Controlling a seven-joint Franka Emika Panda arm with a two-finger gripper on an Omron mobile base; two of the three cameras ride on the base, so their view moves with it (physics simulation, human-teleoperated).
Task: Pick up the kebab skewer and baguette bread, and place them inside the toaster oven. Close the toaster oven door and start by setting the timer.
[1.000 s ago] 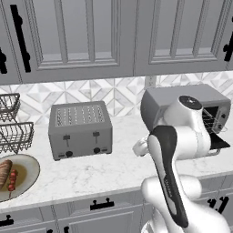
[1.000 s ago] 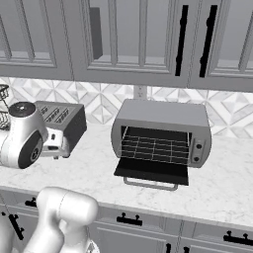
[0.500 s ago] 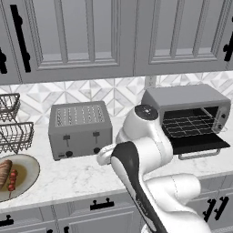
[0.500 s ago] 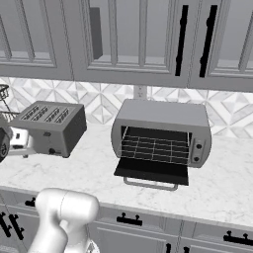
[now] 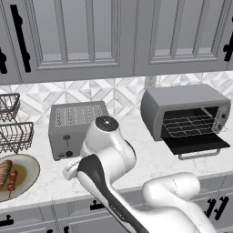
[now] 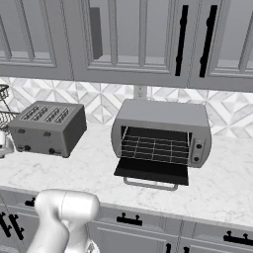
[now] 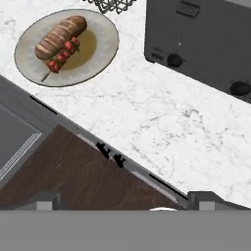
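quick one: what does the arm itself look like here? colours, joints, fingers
Glossy white rounded arm shells with a dark grey-black band along the forearm link and a dark round cap on the joint facing up. Another white rounded link shows in the right base view. The fingertips are small, blocky and dark grey. No cables visible.

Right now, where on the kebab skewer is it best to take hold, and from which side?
Probably at the middle of the kebab skewer, from above, gripper jaws across the thin stick. It lies flat on the plate right against the baguette bread, so one finger must slip between them; its bare end offers little to pinch.
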